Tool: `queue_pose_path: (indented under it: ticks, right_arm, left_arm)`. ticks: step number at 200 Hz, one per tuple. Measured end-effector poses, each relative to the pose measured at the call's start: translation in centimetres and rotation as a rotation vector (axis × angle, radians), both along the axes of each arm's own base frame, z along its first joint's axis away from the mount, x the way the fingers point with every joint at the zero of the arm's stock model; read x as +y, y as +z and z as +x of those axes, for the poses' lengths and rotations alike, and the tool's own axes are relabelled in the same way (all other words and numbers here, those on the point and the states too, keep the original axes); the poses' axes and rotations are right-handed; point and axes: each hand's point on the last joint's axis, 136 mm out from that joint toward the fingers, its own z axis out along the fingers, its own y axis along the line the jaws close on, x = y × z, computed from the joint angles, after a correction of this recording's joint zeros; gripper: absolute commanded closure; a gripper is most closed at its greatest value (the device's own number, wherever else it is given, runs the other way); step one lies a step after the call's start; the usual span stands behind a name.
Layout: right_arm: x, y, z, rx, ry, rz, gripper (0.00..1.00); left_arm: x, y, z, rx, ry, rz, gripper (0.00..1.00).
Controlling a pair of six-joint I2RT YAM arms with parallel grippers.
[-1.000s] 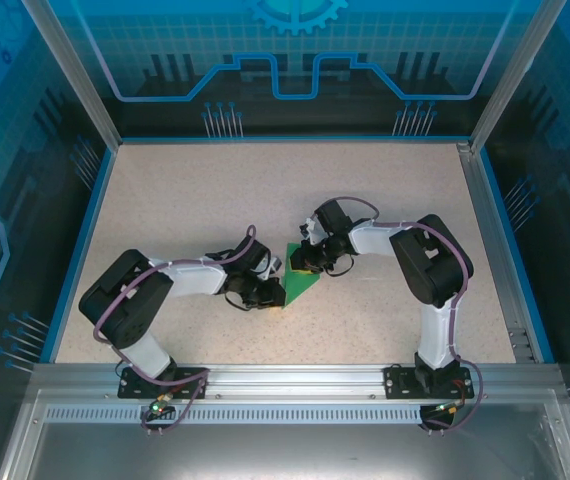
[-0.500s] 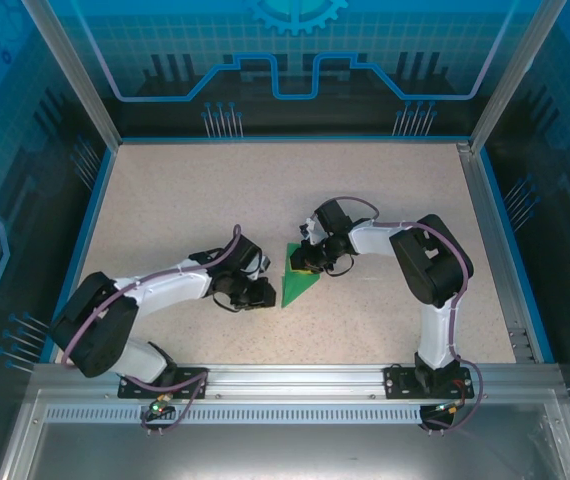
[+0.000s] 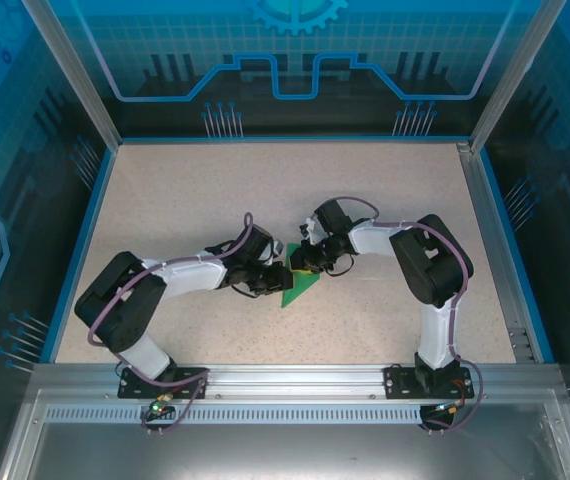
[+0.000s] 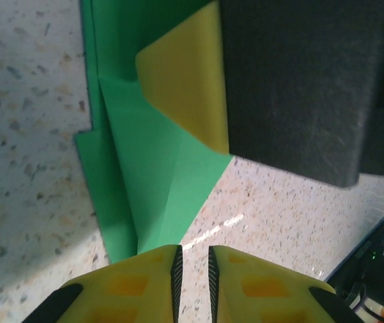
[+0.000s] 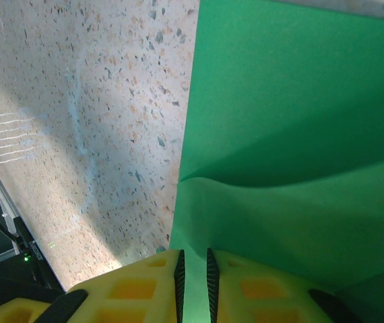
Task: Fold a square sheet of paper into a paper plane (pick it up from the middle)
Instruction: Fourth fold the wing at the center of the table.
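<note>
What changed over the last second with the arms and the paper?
The left gripper drew back leftward from the green paper, then came forward again to its left edge, slightly farther forward than before. Its jaws stand a narrow slit apart with nothing between them. Unchanged: the right gripper, pinching the paper, and the paper's position.

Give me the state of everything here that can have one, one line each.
green paper: partly folded in layers, lying on the table, one part pinched up.
left tool: jaws a narrow slit apart, nothing between them, at the paper's left edge.
right tool: shut on the green paper.
</note>
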Motion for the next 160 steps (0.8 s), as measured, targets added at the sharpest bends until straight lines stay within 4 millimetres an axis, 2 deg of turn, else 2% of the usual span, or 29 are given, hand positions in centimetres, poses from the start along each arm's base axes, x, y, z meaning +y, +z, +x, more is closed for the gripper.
queue_pose_path:
  ticks: [33, 64, 87, 122, 139, 160]
  right_arm:
    - [0.0, 0.0, 0.0, 0.001, 0.0, 0.001, 0.8]
    - [0.0, 0.0, 0.0, 0.001, 0.0, 0.002, 0.79]
    - [0.1, 0.1, 0.1, 0.003, 0.001, 0.001, 0.79]
    - [0.0, 0.3, 0.2, -0.004, -0.003, -0.008, 0.79]
    - [-0.7, 0.5, 0.7, -0.023, -0.027, -0.027, 0.79]
    - [-2.4, 1.9, 1.9, -0.064, -0.078, -0.031, 0.79]
  left_arm:
    - [-0.6, -1.0, 0.8, -0.005, 0.007, -0.015, 0.79]
    - [0.0, -3.1, 0.5, 0.031, 0.021, 0.035, 0.85]
    - [0.2, -3.2, 0.6, 0.032, 0.027, 0.047, 0.9]
    - [0.4, -3.4, 0.5, 0.022, 0.033, 0.052, 0.92]
    - [0.5, -3.4, 0.6, 0.014, 0.034, 0.05, 0.93]
    - [0.4, -3.4, 0.6, 0.012, 0.034, 0.048, 0.93]
